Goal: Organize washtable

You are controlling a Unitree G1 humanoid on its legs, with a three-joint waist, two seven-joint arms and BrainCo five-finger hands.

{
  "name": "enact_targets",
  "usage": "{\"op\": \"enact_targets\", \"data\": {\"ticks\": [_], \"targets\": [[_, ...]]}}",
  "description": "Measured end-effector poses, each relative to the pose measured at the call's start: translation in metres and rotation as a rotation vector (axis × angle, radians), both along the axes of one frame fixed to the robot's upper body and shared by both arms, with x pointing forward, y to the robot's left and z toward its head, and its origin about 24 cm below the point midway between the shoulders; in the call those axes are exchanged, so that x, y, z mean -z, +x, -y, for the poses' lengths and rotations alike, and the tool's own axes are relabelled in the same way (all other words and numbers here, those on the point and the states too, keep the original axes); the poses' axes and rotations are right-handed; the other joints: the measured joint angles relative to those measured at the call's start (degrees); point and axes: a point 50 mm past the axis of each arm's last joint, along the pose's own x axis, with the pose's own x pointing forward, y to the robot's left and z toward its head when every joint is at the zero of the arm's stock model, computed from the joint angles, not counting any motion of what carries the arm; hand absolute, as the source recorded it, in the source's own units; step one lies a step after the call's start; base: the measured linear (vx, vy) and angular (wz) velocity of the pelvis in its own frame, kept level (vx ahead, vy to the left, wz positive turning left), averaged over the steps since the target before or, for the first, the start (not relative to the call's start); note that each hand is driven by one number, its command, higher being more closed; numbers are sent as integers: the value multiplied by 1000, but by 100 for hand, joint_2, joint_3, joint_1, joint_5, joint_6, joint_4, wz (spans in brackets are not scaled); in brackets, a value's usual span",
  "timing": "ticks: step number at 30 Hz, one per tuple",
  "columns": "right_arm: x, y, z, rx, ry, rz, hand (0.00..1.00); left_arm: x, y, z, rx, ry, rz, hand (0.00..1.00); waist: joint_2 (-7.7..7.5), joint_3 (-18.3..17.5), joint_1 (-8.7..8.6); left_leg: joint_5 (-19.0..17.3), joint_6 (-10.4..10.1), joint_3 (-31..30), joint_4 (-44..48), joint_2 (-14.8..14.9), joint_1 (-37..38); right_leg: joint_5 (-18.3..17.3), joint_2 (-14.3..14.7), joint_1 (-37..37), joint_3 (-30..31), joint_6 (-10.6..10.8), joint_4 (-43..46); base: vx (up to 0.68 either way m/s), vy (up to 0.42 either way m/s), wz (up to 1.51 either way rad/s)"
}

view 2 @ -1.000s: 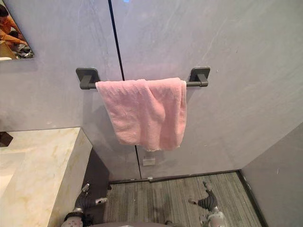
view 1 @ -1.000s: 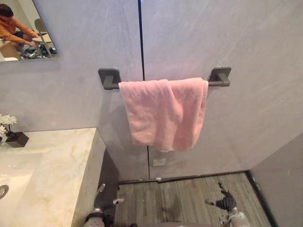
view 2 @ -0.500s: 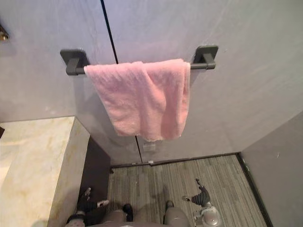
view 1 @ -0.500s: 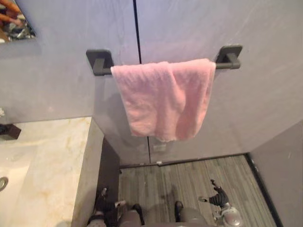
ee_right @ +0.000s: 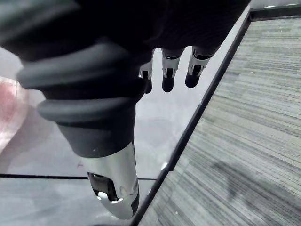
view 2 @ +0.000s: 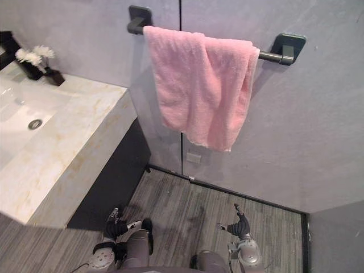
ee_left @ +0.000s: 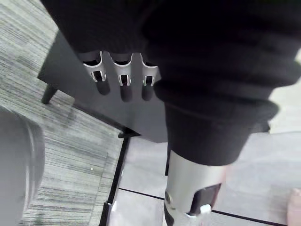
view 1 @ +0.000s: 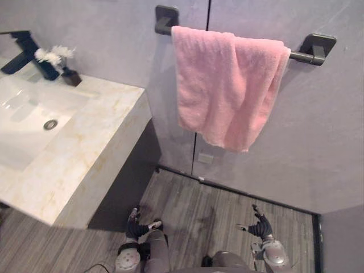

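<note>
The marble washtable [view 1: 96,149] juts out at the left, with a white sink [view 1: 23,116] and its drain [view 1: 50,124]. A black faucet [view 1: 20,48] and white flowers [view 1: 52,55] in a small dark vase [view 1: 71,78] stand at its back. A pink towel [view 1: 227,85] hangs over a dark wall rail [view 1: 311,56]. My left hand [view 1: 136,228] hangs low beside the washtable's dark base, open and holding nothing, its fingers [ee_left: 123,81] relaxed. My right hand [view 1: 260,228] hangs low over the floor, open and holding nothing, its fingers [ee_right: 169,75] straight.
A grey tiled wall runs behind the towel, with a small white outlet [view 1: 205,158] near the floor. Striped grey flooring [view 1: 193,210] lies below. A second wall closes in at the lower right corner [view 1: 341,244].
The camera has swung left and tilted, bringing the sink, faucet and flowers into view. The towel stays draped on the rail. Both hands remain low.
</note>
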Motion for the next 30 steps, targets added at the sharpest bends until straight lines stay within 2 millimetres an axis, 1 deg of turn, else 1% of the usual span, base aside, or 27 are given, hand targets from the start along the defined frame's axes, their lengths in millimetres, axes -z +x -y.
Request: {"op": "enact_targets", "data": {"ticks": [1,2,3,4,5,6,7,8,10,12,13,14,15,16,17,18,19,20,22,23,24,25,26,27,28,29,30], "targets": [[1,-2,0,6,7,-1,0,-4,4,-1,5,8,24,0,8,-15,-33,-307,63,269,381,140,192,194,-30,2,-214,-21,-234,-146,-2,74],[1,-3,0,7,8,-6,0,-5,5,-2,8,13,28,0,34,-31,-104,-473,70,456,488,253,411,320,-53,47,-380,-12,-412,-215,50,114],[5,-7,1,12,10,-29,0,-7,9,-3,15,18,40,0,102,-105,-176,-660,93,795,422,505,940,495,-86,93,-676,7,-639,-169,75,101],[8,-9,2,18,11,-42,0,-8,11,-4,17,20,43,0,125,-137,-214,-667,104,905,337,593,1131,528,-121,92,-795,34,-679,-190,129,134],[12,-13,6,40,12,-66,0,-6,15,-2,36,22,38,0,224,-200,-346,-598,131,1075,-150,749,1552,596,-210,92,-1124,143,-690,-115,120,114],[12,-13,8,55,14,-70,0,-5,18,0,51,23,35,0,266,-227,-410,-466,97,1134,-535,780,1772,619,-263,79,-1257,182,-690,-185,274,149],[17,-16,12,87,17,-94,0,-5,25,2,73,27,36,0,319,-261,-513,-414,-120,1162,-1422,538,2074,762,-335,29,-1397,307,-782,-184,334,110],[18,-13,11,96,27,-95,0,-7,30,0,90,44,42,0,317,-265,-531,-410,-170,1212,-1767,491,2098,1005,-374,65,-1475,344,-1009,-193,365,88],[18,-9,9,107,46,-86,0,-8,31,-7,103,72,40,0,305,-274,-503,-394,-235,1189,-2090,362,2130,1257,-430,69,-1525,393,-1223,-125,243,35],[19,-8,6,119,62,-86,0,-6,28,-18,118,121,12,0,237,-301,-463,-389,-244,1155,-2210,112,2088,1515,-575,106,-1524,556,-1447,-177,236,23],[19,-8,5,119,63,-91,0,-5,27,-20,119,129,5,0,239,-300,-449,-389,-244,1150,-2206,89,2082,1591,-590,117,-1514,567,-1487,-171,175,11],[21,-9,4,119,68,-101,0,-4,23,-25,118,143,-11,0,234,-300,-431,-388,-240,1106,-2203,26,2026,1733,-609,133,-1395,566,-1565,-189,171,20],[22,-9,3,119,71,-107,0,-2,18,-29,105,148,-26,0,238,-302,-432,-408,-205,1006,-2217,-37,1938,1784,-534,103,-804,551,-1582,-189,171,30],[22,-9,2,119,73,-112,0,-2,17,-33,97,154,-28,0,227,-309,-439,-418,-185,917,-2227,-54,1886,1784,-494,72,-434,547,-1582,-212,163,45],[26,-13,1,123,80,-140,0,-3,17,-38,89,168,-29,0,167,-325,-438,-405,-164,734,-2179,-97,1706,1657,-443,-51,393,527,-1579,-164,27,71],[28,-17,-1,127,86,-150,0,-3,16,-45,76,182,-34,0,11,-365,-471,-408,-157,447,-2043,-224,1466,1241,-410,-84,1003,663,-1578,-176,-2,84],[28,-18,1,128,81,-156,0,-2,16,-45,73,182,-43,0,-18,-363,-488,-409,-154,304,-1983,-239,1398,1185,-381,-99,1066,776,-1526,-124,-92,105],[28,-20,4,127,71,-162,0,1,14,-44,63,171,-56,0,-20,-379,-487,-362,-157,99,-1953,-280,1274,1098,-373,-144,958,756,-1383,-106,-88,95],[28,-19,5,119,64,-161,0,7,8,-37,56,142,-79,0,48,-339,-442,-280,-174,-206,-1976,-350,1167,884,-404,-154,739,800,-1132,-119,-81,96],[27,-19,5,117,65,-160,0,11,3,-34,48,128,-96,0,90,-350,-454,-164,-170,-503,-2068,-444,1081,735,-449,-157,543,815,-976,-67,-77,106],[27,-19,5,117,65,-160,0,11,3,-32,47,124,-95,0,104,-354,-454,-119,-171,-650,-2145,-494,1038,690,-479,-154,436,802,-931,-42,-101,144],[26,-18,5,115,65,-153,0,11,4,-31,39,119,-91,0,130,-369,-424,97,-105,-883,-2367,-585,976,596,-538,-138,188,831,-889,-5,-102,150],[26,-17,4,113,68,-145,0,12,2,-32,27,119,-98,0,131,-363,-419,208,8,-853,-2586,-606,966,547,-636,-71,-46,845,-887,28,-78,152],[26,-17,4,114,69,-145,0,14,0,-32,17,118,-108,0,127,-363,-429,301,143,-652,-2633,-595,935,529,-718,-1,-269,869,-884,89,-14,169],[26,-17,3,117,73,-143,0,16,-2,-31,9,113,-117,0,96,-343,-446,531,371,-245,-2586,-583,874,545,-899,165,-671,911,-821,146,73,182],[27,-22,4,129,71,-155,0,16,-3,-30,5,111,-119,0,97,-343,-429,699,243,328,-2514,-625,853,544,-1039,379,-966,923,-795,187,104,212],[27,-22,5,138,72,-151,0,16,-5,-32,-3,114,-120,0,96,-343,-437,785,366,762,-2523,-710,857,567,-1068,538,-1078,885,-762,132,83,160]]}}
